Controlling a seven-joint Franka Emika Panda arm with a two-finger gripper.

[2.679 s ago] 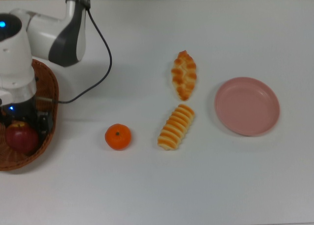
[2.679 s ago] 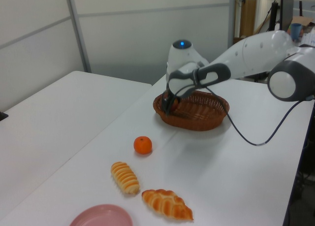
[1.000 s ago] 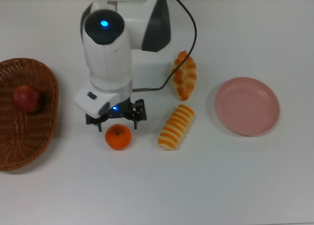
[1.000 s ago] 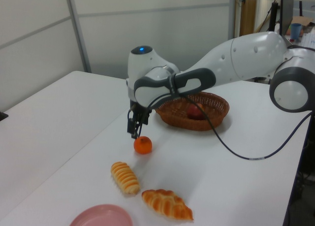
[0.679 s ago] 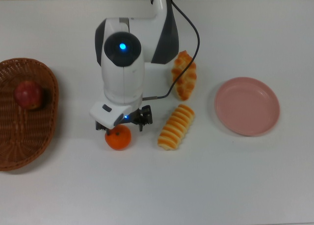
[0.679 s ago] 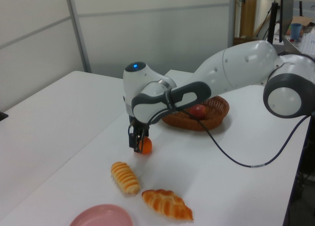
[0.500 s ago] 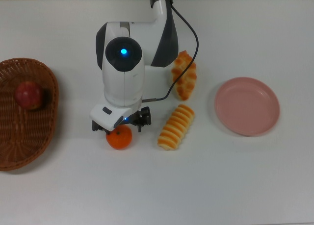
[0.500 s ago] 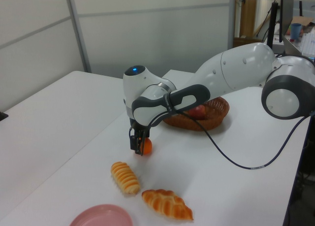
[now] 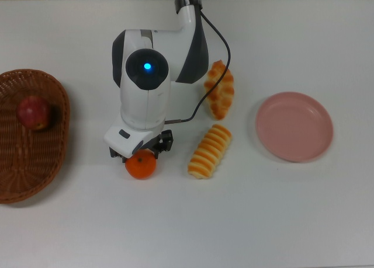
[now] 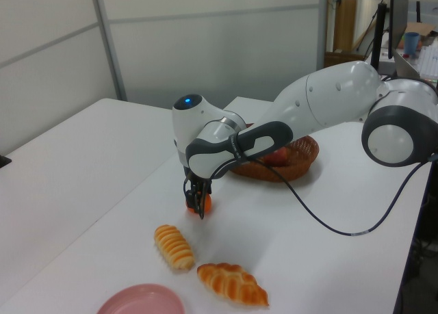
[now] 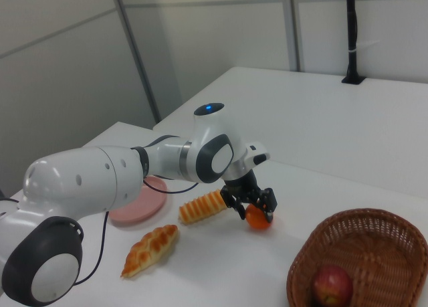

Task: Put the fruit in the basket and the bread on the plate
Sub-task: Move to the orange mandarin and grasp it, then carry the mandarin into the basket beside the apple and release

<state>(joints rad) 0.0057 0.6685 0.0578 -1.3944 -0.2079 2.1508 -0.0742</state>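
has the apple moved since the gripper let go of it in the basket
Yes. In the top view the apple now lies nearer the basket's far rim.

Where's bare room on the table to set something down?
Free: the wide strip along the top view's bottom edge, below the tangerine and ribbed loaf; also the top view's right, beyond the pink plate. Crowded: the middle, where the gripper is over the tangerine beside both loaves. The basket already holds the apple.
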